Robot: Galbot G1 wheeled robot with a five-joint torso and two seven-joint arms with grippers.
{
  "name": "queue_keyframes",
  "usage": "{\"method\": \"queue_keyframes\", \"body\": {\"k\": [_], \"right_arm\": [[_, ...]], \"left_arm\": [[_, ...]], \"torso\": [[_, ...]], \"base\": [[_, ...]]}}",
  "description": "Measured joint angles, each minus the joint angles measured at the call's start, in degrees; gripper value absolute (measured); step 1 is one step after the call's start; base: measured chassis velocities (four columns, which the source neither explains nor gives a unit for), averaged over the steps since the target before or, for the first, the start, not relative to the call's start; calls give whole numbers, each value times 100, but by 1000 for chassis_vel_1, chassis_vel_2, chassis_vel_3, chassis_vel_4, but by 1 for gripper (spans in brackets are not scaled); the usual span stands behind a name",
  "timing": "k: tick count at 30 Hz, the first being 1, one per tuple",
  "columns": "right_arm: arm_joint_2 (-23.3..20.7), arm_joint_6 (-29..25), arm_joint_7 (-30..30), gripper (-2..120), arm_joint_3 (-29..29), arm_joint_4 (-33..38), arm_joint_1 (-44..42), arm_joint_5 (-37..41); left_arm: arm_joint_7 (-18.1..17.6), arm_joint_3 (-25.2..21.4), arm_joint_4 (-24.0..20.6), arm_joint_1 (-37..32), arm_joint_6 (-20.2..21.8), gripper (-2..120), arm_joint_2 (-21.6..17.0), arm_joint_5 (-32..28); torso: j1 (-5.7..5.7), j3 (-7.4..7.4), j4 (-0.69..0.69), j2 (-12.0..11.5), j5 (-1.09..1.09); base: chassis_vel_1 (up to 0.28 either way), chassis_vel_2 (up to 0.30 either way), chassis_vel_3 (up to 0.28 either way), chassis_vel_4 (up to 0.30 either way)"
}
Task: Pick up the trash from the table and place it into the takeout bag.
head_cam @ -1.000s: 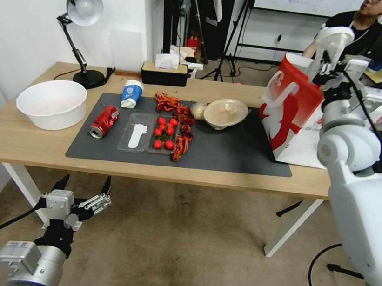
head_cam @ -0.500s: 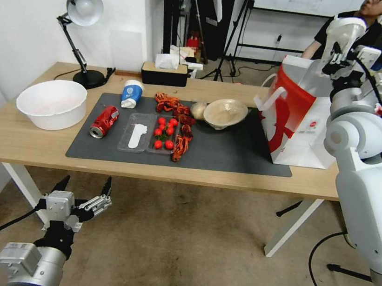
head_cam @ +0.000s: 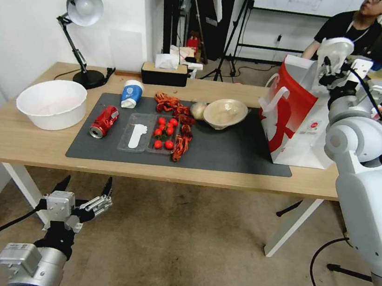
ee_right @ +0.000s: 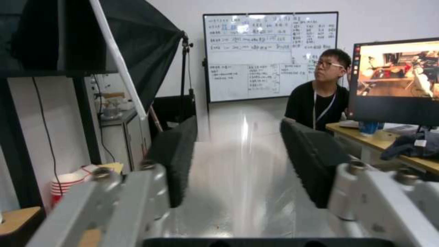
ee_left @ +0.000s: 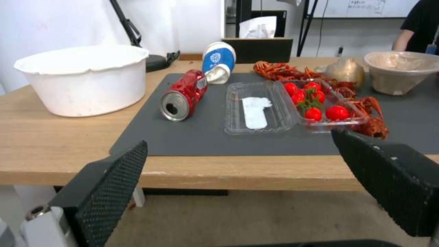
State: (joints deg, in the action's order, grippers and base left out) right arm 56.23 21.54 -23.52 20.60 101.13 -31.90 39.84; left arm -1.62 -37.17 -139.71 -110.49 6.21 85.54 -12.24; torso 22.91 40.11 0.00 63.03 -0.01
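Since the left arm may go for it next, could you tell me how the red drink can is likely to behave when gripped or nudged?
The red drink can lies on its side on the dark mat, so a nudge across its length would probably roll it. Its wall looks dented and its mouth open, so it is likely empty, light and easily crushed. The left tool is held open in front of the table edge.

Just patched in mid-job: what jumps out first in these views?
The right gripper is raised above the open top of the takeout bag at the table's right end, opening around a clear plastic cup. On the dark mat a red drink can lies on its side beside a clear tray of tomatoes. The left gripper is held open in front of the table's front edge.
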Motion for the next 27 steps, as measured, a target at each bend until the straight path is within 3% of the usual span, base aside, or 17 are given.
{"method": "queue_keyframes", "body": {"k": [12, 17, 23, 27], "right_arm": [[41, 8, 4, 95, -22, 80, -57, 0], [41, -19, 61, 100, -25, 187, -108, 75], [-2, -159, 397, 100, -26, 880, -525, 410], [-20, -309, 822, 100, -60, 1663, -1320, 267]], "left_arm": [[9, -10, 10, 21, 0, 100, -21, -1], [11, -10, 13, 29, -1, 100, -20, -2], [14, -6, 16, 28, -3, 100, -5, 0], [26, -15, 19, 23, -10, 100, -3, 5]], "torso": [[0, 0, 0, 0, 0], [1, 0, 0, 0, 0], [0, 0, 0, 0, -1], [0, -1, 0, 0, 0]], "base": [[0, 0, 0, 0], [0, 0, 0, 0], [0, 0, 0, 0], [0, 0, 0, 0]]}}
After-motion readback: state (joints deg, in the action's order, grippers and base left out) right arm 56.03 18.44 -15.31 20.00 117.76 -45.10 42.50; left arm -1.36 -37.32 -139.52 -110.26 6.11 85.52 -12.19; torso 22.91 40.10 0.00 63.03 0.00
